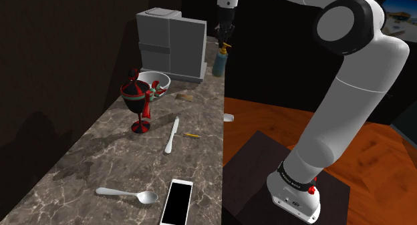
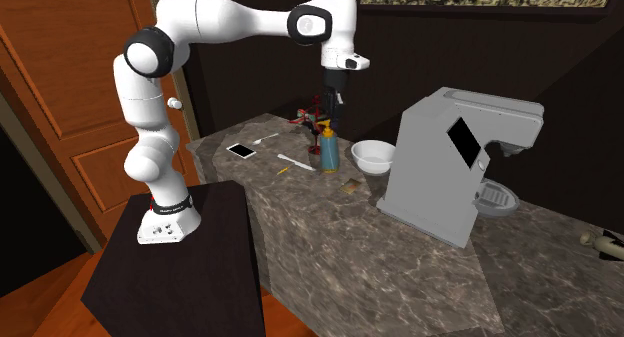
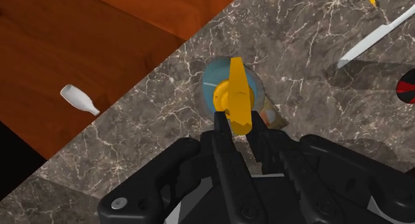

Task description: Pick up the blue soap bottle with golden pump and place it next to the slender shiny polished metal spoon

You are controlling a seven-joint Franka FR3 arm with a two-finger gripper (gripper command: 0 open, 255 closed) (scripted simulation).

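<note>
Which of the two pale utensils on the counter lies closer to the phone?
The spoon, lying beside the phone; the knife lies farther off, near the red-and-black goblet.

In the wrist view, the golden pump (image 3: 234, 90) and the gripper (image 3: 239, 128) cover most of the soap bottle (image 3: 210, 80), leaving only part of its blue body exposed. The knife (image 3: 372, 40) and the red-and-black goblet (image 3: 407, 88) are cut off by that picture's edge. In the shoulder view, the bottom edge cuts the phone (image 1: 176, 202), and the brown item (image 1: 185, 96) near the bowl (image 1: 164, 77) is too small to identify.
</note>
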